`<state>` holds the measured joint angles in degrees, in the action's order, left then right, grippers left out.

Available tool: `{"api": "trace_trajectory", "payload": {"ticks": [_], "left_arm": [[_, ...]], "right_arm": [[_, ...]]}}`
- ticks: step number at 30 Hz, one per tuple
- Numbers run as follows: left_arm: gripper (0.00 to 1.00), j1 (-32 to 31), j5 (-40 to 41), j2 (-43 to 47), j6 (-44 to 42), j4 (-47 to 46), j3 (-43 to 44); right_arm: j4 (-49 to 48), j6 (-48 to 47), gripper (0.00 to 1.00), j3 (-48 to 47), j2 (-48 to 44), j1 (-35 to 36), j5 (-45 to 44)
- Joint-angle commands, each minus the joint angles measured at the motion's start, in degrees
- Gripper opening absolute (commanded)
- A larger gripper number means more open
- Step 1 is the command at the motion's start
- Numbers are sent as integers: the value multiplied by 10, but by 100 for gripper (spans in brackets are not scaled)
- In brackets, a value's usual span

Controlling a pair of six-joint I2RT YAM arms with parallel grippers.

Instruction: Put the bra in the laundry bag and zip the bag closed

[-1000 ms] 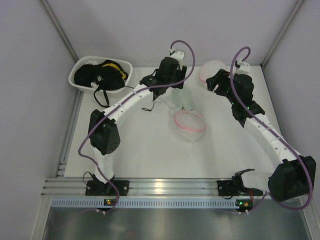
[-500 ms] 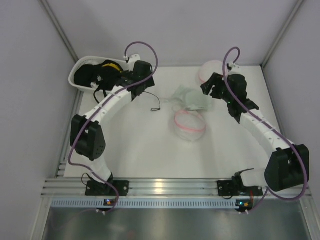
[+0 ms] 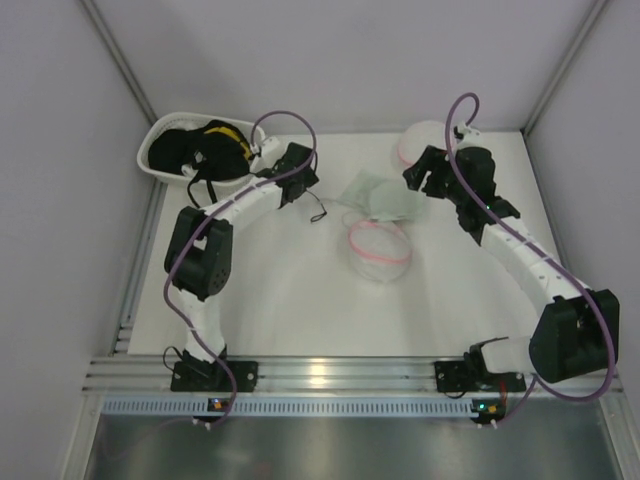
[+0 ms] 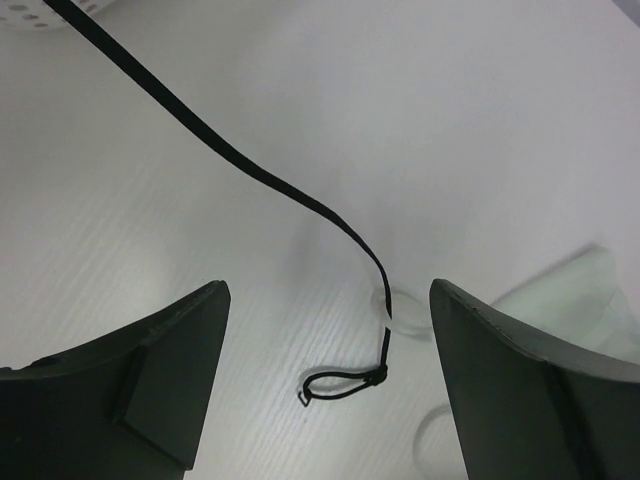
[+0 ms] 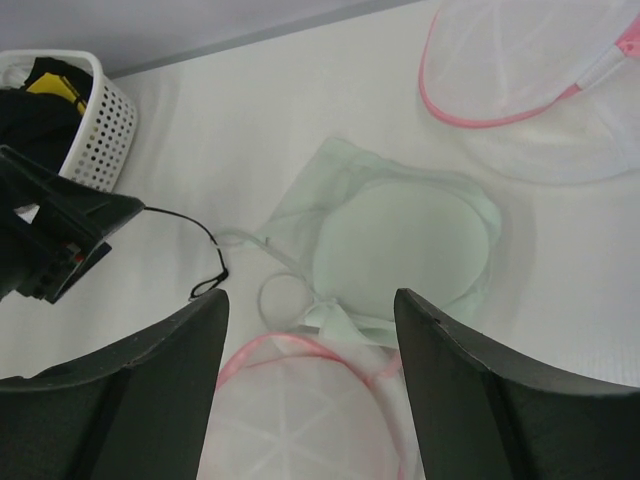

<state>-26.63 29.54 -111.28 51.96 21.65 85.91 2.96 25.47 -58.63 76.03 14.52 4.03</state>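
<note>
The round white mesh laundry bag with a pink zipper ring [image 3: 378, 248] lies at frame centre on the white table [image 3: 270, 300]. The pale soft fabric bra [image 3: 382, 198] lies just above the bag's rim. The left gripper [image 4: 328, 298] and the right gripper [image 5: 310, 300] are both released and hold nothing. A thin black strap [image 4: 290, 192] lies on the table beneath the left gripper.

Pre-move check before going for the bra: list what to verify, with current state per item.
1. Left gripper open and empty: ok.
2. Right gripper open, empty, above the bra: ok.
3. Bra uncovered, outside the laundry bag: ok.
4. Laundry bag mouth unzipped: cannot tell.
5. Black strap clear of the bra: not ok, its end crosses a pale ring beside the bra.
</note>
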Motion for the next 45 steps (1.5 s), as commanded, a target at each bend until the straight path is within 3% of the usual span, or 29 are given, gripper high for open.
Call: {"api": "trace_trajectory", "payload": {"ticks": [1,5,13,16,17,19,21,28,34,39,45], "left_arm": [[87,3,22,-38,56,-54,13],[87,7,35,-90,90,-74,22],[81,33,36,-129,105,-231,2],[63,37,34,-140,109,-240,15],[42,38,31,-141,107,-240,18],[16,38,24,-136,108,-242,17],[0,40,11,-117,101,-249,13],[0,42,-103,-36,8,-279,51],[0,43,-155,57,-47,-380,14],[0,42,-96,122,-119,-446,-11],[0,88,-34,121,-196,-432,27]], "right_arm": [[-3,-13,68,-31,-4,-14,-3],[6,-17,69,-35,-6,-16,-5],[11,-21,69,-37,-10,-21,-9],[13,-18,69,-39,-6,-22,-8],[15,-19,69,-40,-7,-22,-9],[16,-19,69,-40,-8,-23,-10],[16,-18,69,-39,-11,-26,-10],[6,-14,69,-35,-9,-26,-2],[3,-10,68,-30,-16,-26,11],[-6,-9,68,-19,-28,-27,4],[-3,-7,68,-14,-33,-26,12]]}}
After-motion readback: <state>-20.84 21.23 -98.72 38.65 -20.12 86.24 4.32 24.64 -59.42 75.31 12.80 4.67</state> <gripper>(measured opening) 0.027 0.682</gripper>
